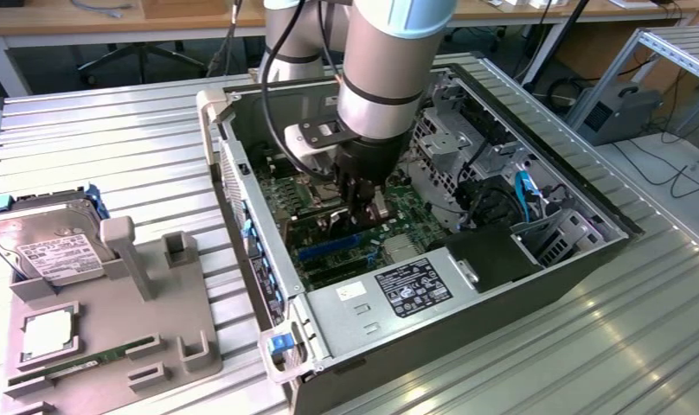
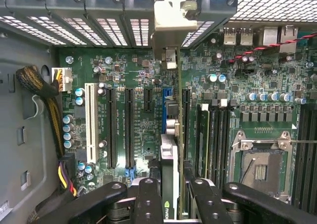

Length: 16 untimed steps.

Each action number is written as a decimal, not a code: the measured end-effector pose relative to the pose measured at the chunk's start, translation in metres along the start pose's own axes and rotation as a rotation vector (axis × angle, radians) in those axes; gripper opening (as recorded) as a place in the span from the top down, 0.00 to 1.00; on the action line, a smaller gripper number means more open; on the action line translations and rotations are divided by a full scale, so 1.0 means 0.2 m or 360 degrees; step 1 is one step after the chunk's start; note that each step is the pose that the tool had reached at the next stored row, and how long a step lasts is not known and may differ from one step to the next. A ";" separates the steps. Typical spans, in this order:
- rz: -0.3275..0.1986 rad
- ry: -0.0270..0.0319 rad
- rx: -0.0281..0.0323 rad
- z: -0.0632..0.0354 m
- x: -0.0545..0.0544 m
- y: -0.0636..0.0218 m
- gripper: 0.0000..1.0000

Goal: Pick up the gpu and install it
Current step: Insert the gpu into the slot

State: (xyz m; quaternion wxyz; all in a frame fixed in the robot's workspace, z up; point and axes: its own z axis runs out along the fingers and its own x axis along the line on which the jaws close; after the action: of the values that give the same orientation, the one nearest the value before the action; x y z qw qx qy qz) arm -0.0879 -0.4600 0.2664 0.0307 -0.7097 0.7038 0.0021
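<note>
In the wrist view my gripper (image 2: 171,196) is shut on the gpu (image 2: 169,154). The card is seen edge-on, with a black finger (image 2: 147,199) on each side of it. It stands upright over the motherboard (image 2: 143,75), in line with the blue slot (image 2: 165,105). Its silver bracket (image 2: 171,21) reaches up to the case's rear slot openings. In the exterior view the gripper (image 1: 367,197) is down inside the open computer case (image 1: 535,259), with the gpu (image 1: 379,207) just below it, close to the board.
A grey fixture (image 1: 153,285) at the exterior view's left holds a silver hard drive (image 1: 49,246), a processor (image 1: 49,333) and a green memory stick (image 1: 79,363). Inside the case are the power supply (image 1: 407,285), a cable bundle (image 2: 42,90), black slots (image 2: 111,125) and the processor socket (image 2: 260,167).
</note>
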 end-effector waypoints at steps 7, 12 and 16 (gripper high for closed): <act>0.0021 0.00030 0.00008 -0.001 0.00 0.004 0.73; 0.0021 0.00043 0.00009 -0.001 0.00 0.026 0.73; 0.0022 0.00053 0.00009 -0.002 0.00 0.037 0.73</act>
State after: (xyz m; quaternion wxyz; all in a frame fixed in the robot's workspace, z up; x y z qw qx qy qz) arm -0.0952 -0.4607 0.2665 0.0297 -0.7048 0.7088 0.0010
